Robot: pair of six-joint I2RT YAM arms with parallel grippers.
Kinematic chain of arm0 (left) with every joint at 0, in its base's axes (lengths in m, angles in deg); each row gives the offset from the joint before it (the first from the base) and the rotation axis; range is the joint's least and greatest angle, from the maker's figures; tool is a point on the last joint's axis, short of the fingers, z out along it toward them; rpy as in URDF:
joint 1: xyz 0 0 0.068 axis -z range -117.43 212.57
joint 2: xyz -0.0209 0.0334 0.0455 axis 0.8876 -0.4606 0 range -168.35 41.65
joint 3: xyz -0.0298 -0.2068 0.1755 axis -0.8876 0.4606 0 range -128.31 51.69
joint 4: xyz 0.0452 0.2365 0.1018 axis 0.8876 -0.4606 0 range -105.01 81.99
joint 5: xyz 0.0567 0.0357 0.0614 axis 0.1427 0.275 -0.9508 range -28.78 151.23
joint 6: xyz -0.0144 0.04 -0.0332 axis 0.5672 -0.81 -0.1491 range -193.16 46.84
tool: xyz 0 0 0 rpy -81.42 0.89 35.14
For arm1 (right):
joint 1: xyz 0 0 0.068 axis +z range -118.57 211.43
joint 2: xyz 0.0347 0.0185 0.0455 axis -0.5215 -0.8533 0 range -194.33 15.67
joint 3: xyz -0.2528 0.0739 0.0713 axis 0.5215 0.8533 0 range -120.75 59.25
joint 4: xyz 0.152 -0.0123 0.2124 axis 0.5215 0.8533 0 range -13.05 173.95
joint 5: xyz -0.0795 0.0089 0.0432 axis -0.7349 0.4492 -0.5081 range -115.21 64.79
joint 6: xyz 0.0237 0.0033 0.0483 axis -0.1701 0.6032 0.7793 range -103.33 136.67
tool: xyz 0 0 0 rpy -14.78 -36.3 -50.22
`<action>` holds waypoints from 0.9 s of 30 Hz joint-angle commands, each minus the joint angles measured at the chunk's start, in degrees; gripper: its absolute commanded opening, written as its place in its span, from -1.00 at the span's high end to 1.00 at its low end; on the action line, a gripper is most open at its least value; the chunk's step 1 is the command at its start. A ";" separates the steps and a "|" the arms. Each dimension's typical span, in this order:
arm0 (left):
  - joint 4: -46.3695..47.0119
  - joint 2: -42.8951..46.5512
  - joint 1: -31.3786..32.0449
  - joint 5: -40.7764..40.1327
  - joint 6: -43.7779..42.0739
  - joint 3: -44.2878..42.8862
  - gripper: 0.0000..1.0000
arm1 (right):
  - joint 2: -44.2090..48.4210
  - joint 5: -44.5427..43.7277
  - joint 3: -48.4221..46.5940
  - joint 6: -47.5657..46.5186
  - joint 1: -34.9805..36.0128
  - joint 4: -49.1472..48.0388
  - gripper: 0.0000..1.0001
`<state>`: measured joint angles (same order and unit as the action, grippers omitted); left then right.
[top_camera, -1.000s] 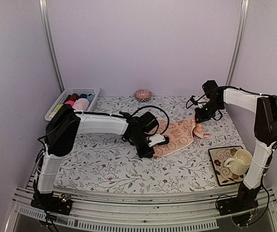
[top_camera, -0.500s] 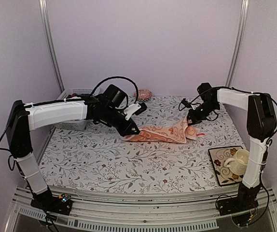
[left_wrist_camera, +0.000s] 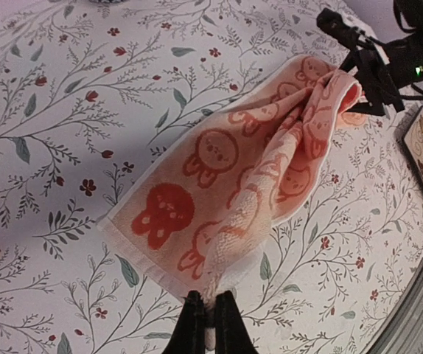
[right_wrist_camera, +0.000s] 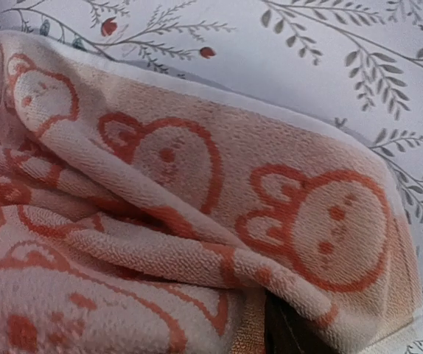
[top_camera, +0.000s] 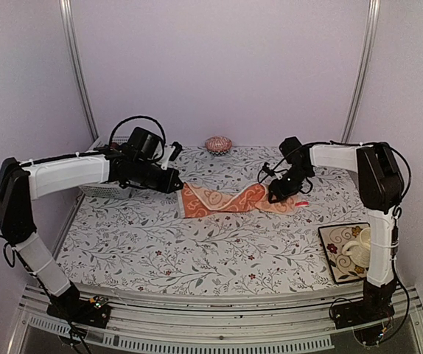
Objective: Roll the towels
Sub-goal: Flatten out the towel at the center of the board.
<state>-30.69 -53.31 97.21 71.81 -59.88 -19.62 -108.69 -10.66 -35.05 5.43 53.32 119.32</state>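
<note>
The peach-orange towel (top_camera: 222, 199), with cream figures on it, hangs stretched in a loose band between my two grippers, low over the flowered table (top_camera: 197, 254). My left gripper (top_camera: 176, 184) is shut on its left end; in the left wrist view the gripper (left_wrist_camera: 210, 318) pinches a corner of the towel (left_wrist_camera: 248, 169). My right gripper (top_camera: 276, 192) is opening at the bunched right end, which also shows in the left wrist view (left_wrist_camera: 348, 81). In the right wrist view the towel (right_wrist_camera: 160, 221) fills the frame and hides all but one dark finger (right_wrist_camera: 285, 332). The plain pink towel is not in view.
A patterned tray (top_camera: 335, 240) with a cream cup (top_camera: 360, 247) stands at the front right. A round pink patterned object (top_camera: 218, 144) sits at the back. A white basket (top_camera: 97, 190) is mostly hidden behind my left arm. A small pink-red bit (top_camera: 305, 193) lies by the right gripper.
My left gripper has carried the towel's end from the table's middle back and to the left, drawing the towel out into a band. My right gripper has shifted left with the other end.
</note>
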 commanded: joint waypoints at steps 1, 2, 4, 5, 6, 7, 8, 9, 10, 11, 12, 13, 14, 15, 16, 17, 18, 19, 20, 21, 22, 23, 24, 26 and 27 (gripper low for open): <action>4.20 -2.16 -1.79 -0.26 4.30 -0.14 1.00 | 6.24 -8.98 3.31 -1.41 -0.89 -5.58 0.07; 4.70 -3.00 -2.03 0.22 4.41 -0.45 1.00 | 7.04 -8.91 3.85 -1.64 -0.88 -5.99 0.06; 5.40 -4.78 -2.48 1.21 4.72 -1.49 1.00 | 8.32 -9.45 5.26 -2.02 -0.53 -6.61 0.03; 5.40 -5.74 -2.73 1.50 4.74 -2.14 1.00 | 9.32 -10.26 6.38 -2.35 -0.20 -7.36 0.01; 5.67 -6.64 -2.87 1.57 4.90 -2.84 1.00 | 10.57 -11.15 7.69 -3.09 -0.04 -8.34 -0.02; 6.64 -8.50 -3.42 2.17 5.44 -3.93 1.00 | 14.84 -12.67 10.92 -3.62 0.08 -11.54 -0.08; 7.09 -9.16 -3.68 2.43 5.66 -4.27 1.00 | 16.94 -12.51 12.40 -4.20 0.19 -13.35 -0.09; 7.34 -9.77 -3.96 2.45 5.84 -4.61 1.00 | 18.96 -11.68 15.01 -5.43 0.33 -15.91 -0.12; 7.45 -10.46 -4.22 2.35 5.92 -4.86 1.00 | 21.16 -10.61 17.02 -6.70 0.61 -17.92 -0.14; 7.84 -11.26 -4.69 2.11 5.96 -4.97 1.00 | 22.98 -9.36 19.20 -7.94 1.16 -19.98 -0.16; 8.14 -11.87 -5.15 2.23 6.17 -5.07 1.00 | 24.85 -7.82 21.62 -10.49 1.78 -21.71 -0.18; 8.64 -12.39 -5.66 2.62 6.41 -5.11 1.00 | 26.70 -6.03 23.69 -12.85 2.60 -23.35 -0.18; 9.18 -12.91 -6.09 3.06 6.64 -5.07 1.00 | 27.59 -4.58 25.92 -14.62 3.70 -24.70 -0.18; 9.57 -13.29 -6.52 3.43 6.87 -5.07 1.00 | 28.22 -3.87 27.79 -17.48 5.08 -25.75 -0.20; 10.02 -13.63 -6.86 3.94 7.05 -5.07 1.00 | 28.50 -3.75 29.02 -19.05 6.68 -26.39 -0.21; 10.39 -13.93 -7.06 4.25 7.13 -4.99 1.00 | 28.51 -3.97 29.95 -20.97 8.24 -27.02 -0.21; 10.69 -14.20 -7.14 4.48 7.18 -5.11 1.00 | 28.43 -4.78 30.71 -22.06 9.72 -28.05 -0.21; 11.05 -14.39 -7.20 4.71 7.11 -4.99 1.00 | 28.18 -5.54 31.38 -23.37 10.83 -28.96 -0.20; 11.27 -14.52 -7.21 4.97 7.06 -4.90 1.00 | 27.73 -6.15 31.94 -24.02 11.72 -29.74 -0.20; 11.51 -14.67 -7.21 5.15 7.11 -4.85 1.00 | 27.06 -7.00 32.45 -24.65 12.25 -30.71 -0.19; 11.69 -14.72 -7.24 5.45 7.11 -4.63 1.00 | 26.27 -7.92 32.51 -24.81 12.70 -31.35 -0.17; 12.11 -14.66 -7.26 5.68 7.16 -4.37 1.00 | 25.30 -8.89 32.46 -24.79 13.04 -31.94 -0.15; 12.42 -14.60 -7.28 5.87 7.19 -4.04 1.00 | 24.30 -10.25 32.43 -24.79 13.50 -32.65 -0.14; 13.30 -14.40 -7.30 6.23 7.19 -3.33 1.00 | 22.24 -12.93 32.26 -24.62 14.52 -34.03 -0.14; 13.66 -14.26 -7.30 6.35 7.20 -2.97 1.00 | 21.00 -14.54 32.00 -24.21 14.76 -34.39 -0.14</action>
<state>-20.37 -67.78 90.25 76.49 -53.04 -23.34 -84.01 -19.17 -3.16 -17.31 67.44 89.71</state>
